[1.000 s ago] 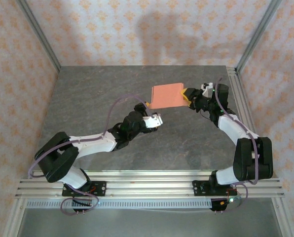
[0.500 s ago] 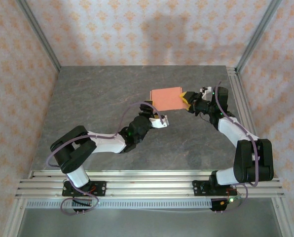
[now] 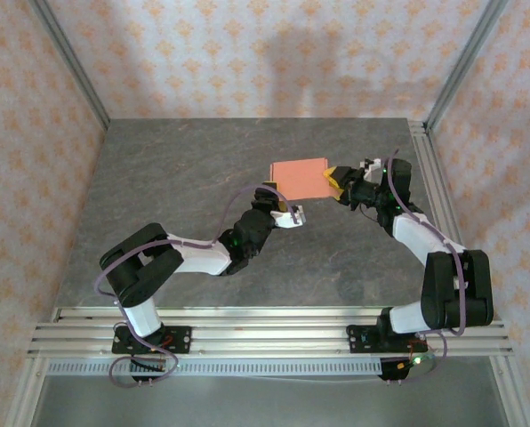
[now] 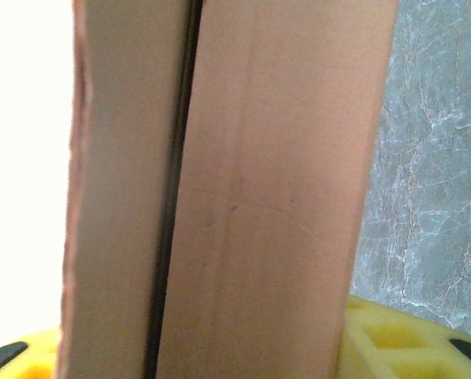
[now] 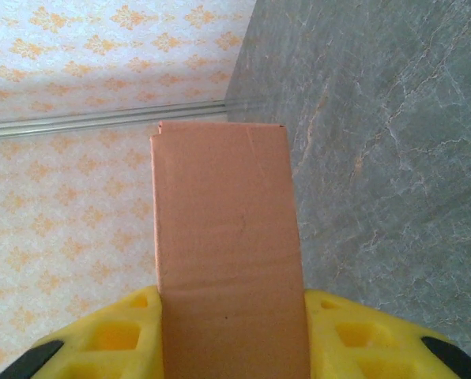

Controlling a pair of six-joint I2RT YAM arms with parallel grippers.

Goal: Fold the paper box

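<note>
Paper box (image 3: 301,176), clamped at its right edge by the right gripper (image 3: 335,179), needs holding level while the left gripper (image 3: 281,203), whose finger gap cannot be told, pinches its near-left corner squarely.

Matt thin-card paper box (image 3: 301,178), stone-look table (image 3: 185,169)
</note>
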